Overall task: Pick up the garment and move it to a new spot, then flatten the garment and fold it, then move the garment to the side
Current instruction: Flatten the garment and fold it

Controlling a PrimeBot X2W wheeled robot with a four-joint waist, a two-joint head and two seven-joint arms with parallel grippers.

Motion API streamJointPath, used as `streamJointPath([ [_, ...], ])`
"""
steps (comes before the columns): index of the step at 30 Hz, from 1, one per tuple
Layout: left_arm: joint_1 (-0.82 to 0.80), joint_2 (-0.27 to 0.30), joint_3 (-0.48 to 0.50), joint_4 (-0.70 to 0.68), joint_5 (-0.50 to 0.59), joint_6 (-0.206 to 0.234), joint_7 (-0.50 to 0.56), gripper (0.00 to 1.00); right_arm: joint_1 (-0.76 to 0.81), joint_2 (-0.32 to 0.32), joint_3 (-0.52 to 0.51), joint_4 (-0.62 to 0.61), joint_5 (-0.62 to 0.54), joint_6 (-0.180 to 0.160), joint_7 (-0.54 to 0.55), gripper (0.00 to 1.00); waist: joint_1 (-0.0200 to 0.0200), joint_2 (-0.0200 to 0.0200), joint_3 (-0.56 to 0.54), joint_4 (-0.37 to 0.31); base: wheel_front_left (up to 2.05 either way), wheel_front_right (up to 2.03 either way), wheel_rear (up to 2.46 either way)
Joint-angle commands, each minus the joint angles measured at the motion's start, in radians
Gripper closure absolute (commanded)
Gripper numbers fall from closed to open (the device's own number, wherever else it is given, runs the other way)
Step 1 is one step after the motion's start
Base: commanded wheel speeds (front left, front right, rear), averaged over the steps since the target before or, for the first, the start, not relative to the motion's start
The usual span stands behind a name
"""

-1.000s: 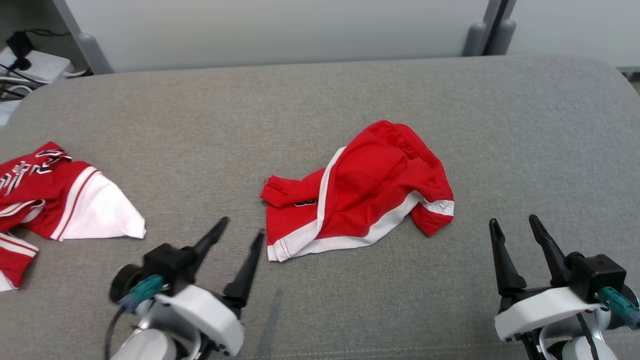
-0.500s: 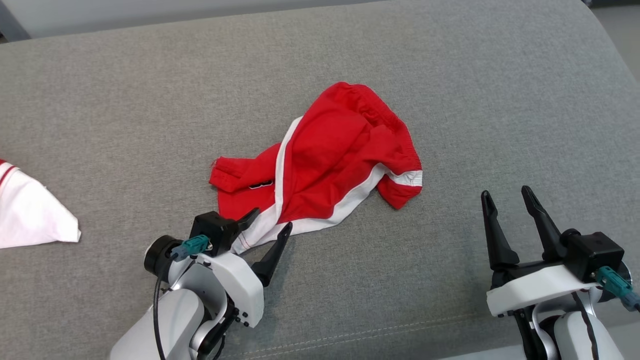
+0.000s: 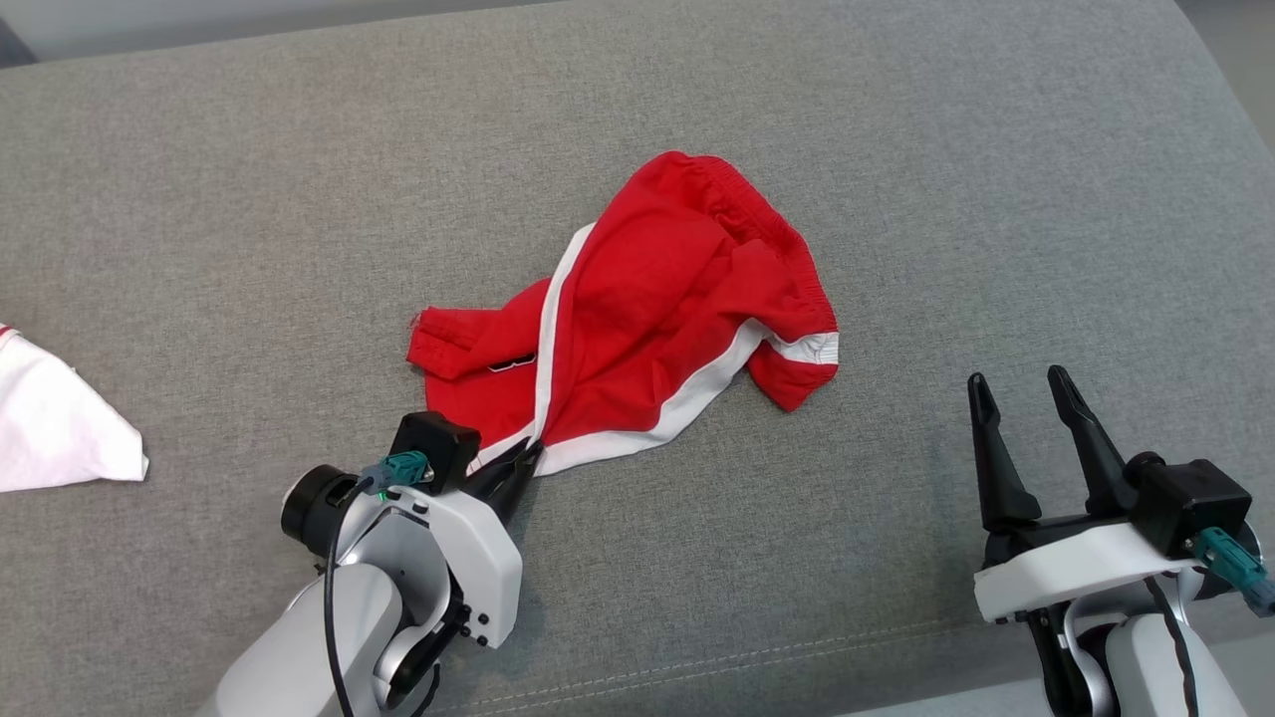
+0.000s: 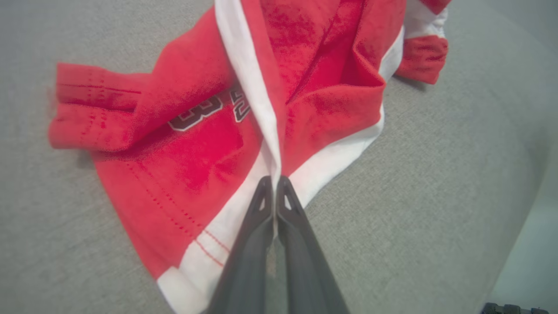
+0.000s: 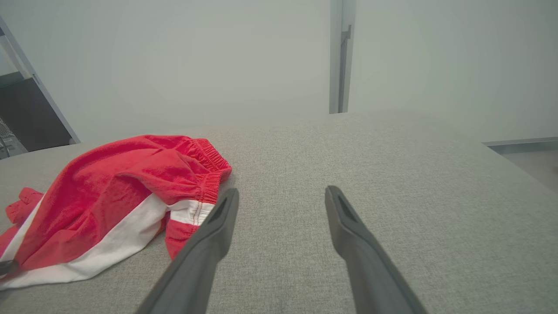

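white cloth point(image 3: 55, 433) far left, grey cushion point(image 3: 299, 189), left claw point(image 3: 529, 454) pinching red shorts point(image 3: 647, 329)

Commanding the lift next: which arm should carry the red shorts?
Left. The left fingers are closed on the white hem of the red shorts; the right fingers stand open, off the cloth.

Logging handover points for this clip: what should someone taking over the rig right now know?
The left gripper is shut on the white trim of the red shorts, at their near-left corner.
The right gripper is open and holds nothing, apart from the shorts on their right.
The shorts lie crumpled in the middle of the grey cushion; a white cloth lies at the far left.
Done: the grasp.
Left: lift and move the shorts, flatten, fold, move aside.
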Motion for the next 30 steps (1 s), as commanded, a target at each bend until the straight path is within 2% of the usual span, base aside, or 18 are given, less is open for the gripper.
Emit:
streamJointPath([
  [1,-0.044,0.036,0.026,-0.04,0.0,0.011,0.014,1.0,-0.019,-0.008,0.013,-0.013,0.006,0.004,-0.016,0.0,0.0,0.0,-0.002,0.007,0.0,0.0,0.0],
  [8,-0.074,0.09,0.021,-0.12,0.007,0.02,0.097,1.0,-0.024,-0.008,0.013,-0.008,0.011,0.004,-0.022,0.0,0.0,0.0,-0.005,0.021,0.0,0.0,0.0],
  [11,-0.156,0.158,0.033,-0.185,0.002,-0.016,0.189,1.0,-0.032,-0.008,0.014,-0.004,0.017,0.004,-0.023,0.0,0.0,0.0,-0.001,0.023,0.0,0.0,0.0],
  [14,-0.237,0.208,0.059,-0.221,-0.064,-0.067,0.296,1.0,-0.044,-0.008,0.023,0.001,0.019,0.004,-0.024,0.0,0.0,0.0,0.006,0.013,0.0,0.0,0.0],
  [15,-0.237,0.208,0.059,-0.221,-0.064,-0.067,0.296,1.0,-0.044,-0.008,0.023,0.001,0.019,0.004,-0.024,0.0,0.0,0.0,0.006,0.013,0.0,0.0,0.0],
  [17,-0.292,0.234,0.081,-0.221,-0.125,-0.086,0.372,1.0,-0.054,-0.008,0.036,0.008,0.025,0.004,-0.026,0.0,0.0,0.0,0.014,-0.001,0.0,0.0,0.0],
  [23,-0.427,0.289,0.129,-0.1,-0.287,-0.106,0.585,1.0,-0.082,-0.008,0.087,0.03,0.059,0.004,-0.037,0.0,0.0,0.0,0.042,-0.071,0.0,0.0,0.0],
  [30,-0.521,0.343,0.151,0.065,-0.373,-0.113,0.696,1.0,-0.108,-0.008,0.115,0.056,0.087,0.004,-0.046,0.0,0.0,0.0,0.087,-0.163,0.0,0.0,0.0],
])
